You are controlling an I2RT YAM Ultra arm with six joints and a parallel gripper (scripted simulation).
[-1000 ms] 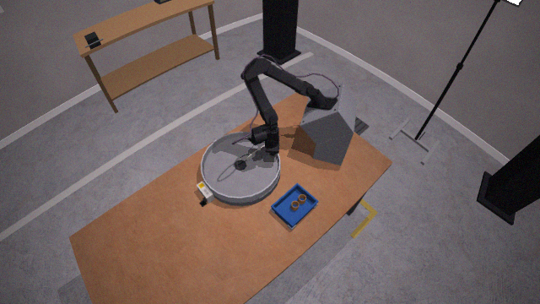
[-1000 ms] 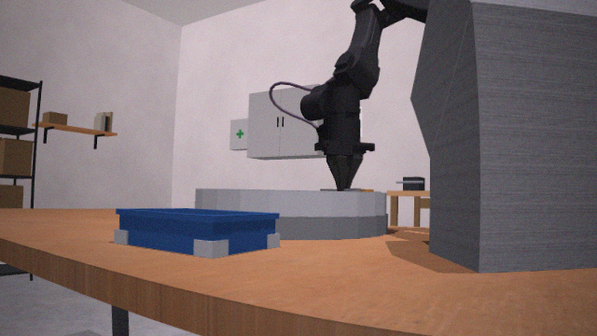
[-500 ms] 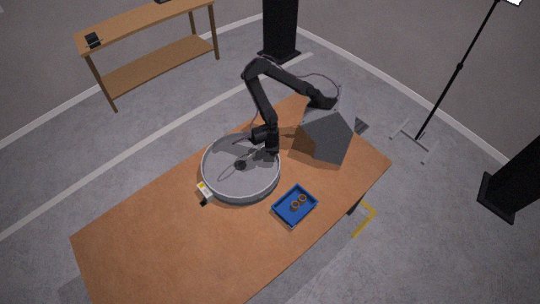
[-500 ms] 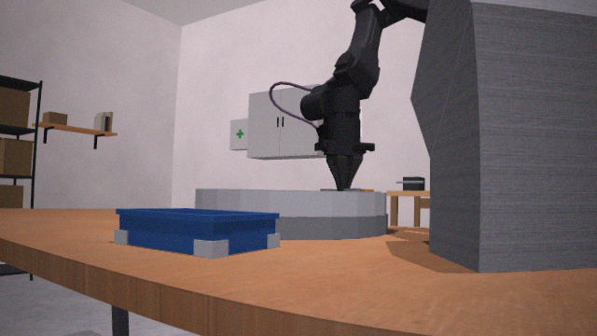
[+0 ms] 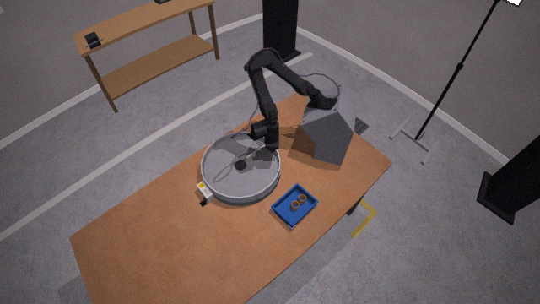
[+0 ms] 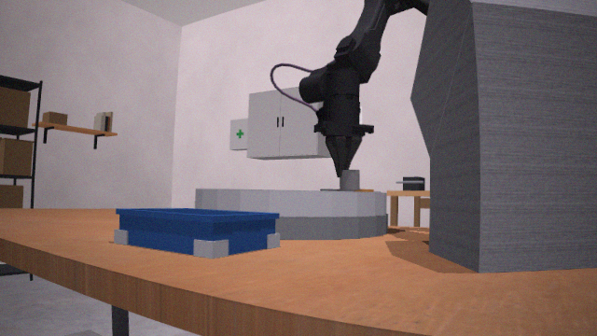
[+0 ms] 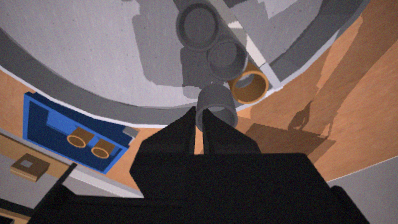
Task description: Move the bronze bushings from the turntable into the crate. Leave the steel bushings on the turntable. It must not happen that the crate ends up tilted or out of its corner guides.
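While the gripper hangs above the turntable, its fingers pinch the wall of a grey steel bushing, lifted off the surface. This looks like the wrong piece. One bronze bushing lies just to the upper right of the fingers, against the rim, standing upright. Two more sit in the blue crate at lower left.

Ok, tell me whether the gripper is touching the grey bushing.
Touching. The wrist view shows the gripper closed on the grey bushing's wall; the exterior view shows it lifted off the turntable.
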